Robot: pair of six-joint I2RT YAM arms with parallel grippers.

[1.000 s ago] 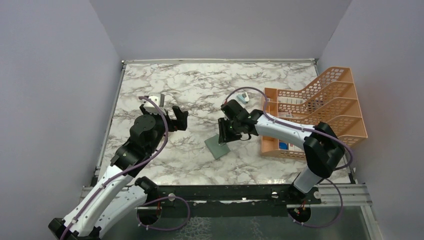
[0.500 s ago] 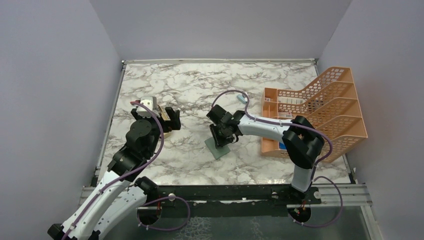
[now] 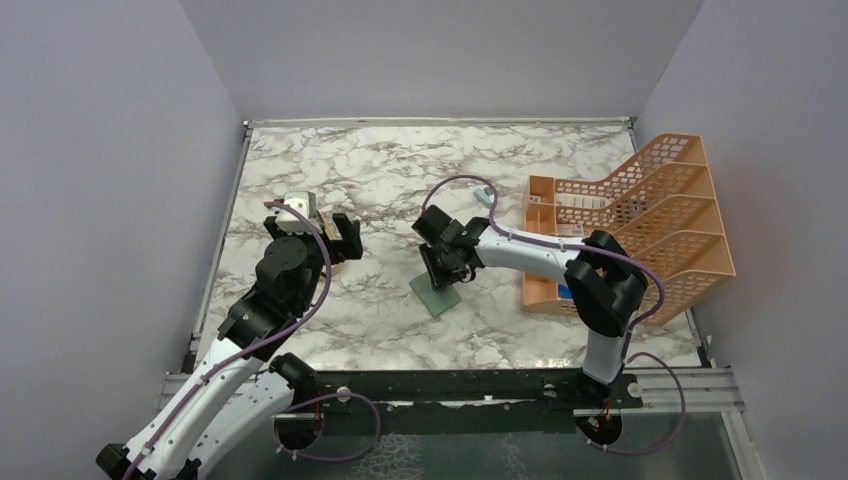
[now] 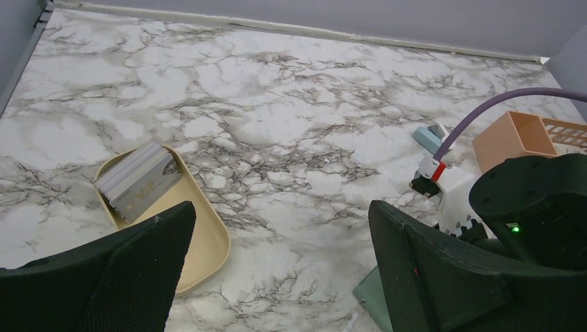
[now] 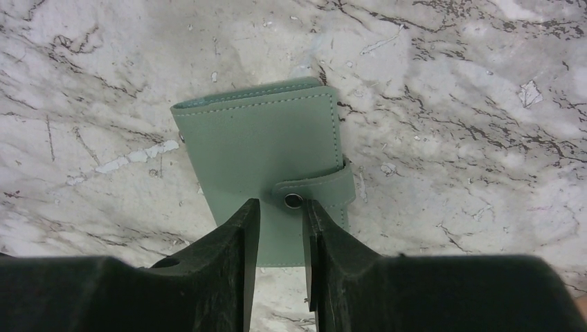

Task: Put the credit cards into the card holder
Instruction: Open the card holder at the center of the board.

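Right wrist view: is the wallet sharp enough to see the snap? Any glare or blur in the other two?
Right wrist view: the flat grey-green wallet is sharp, its stitching and metal snap clear, with only a faint glint there. Left wrist view: even light, no glare, but the print on the grey card stack in the tan oval dish is soft. Top view: diffuse light, no hard shadows, wallet small.

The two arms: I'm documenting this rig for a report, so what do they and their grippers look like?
Both the left arm and right arm have white link shells, black joint housings and a purple cable looping alongside. The left gripper and right gripper have black fingers; the left's look finely textured. A small green light glows on the right wrist.
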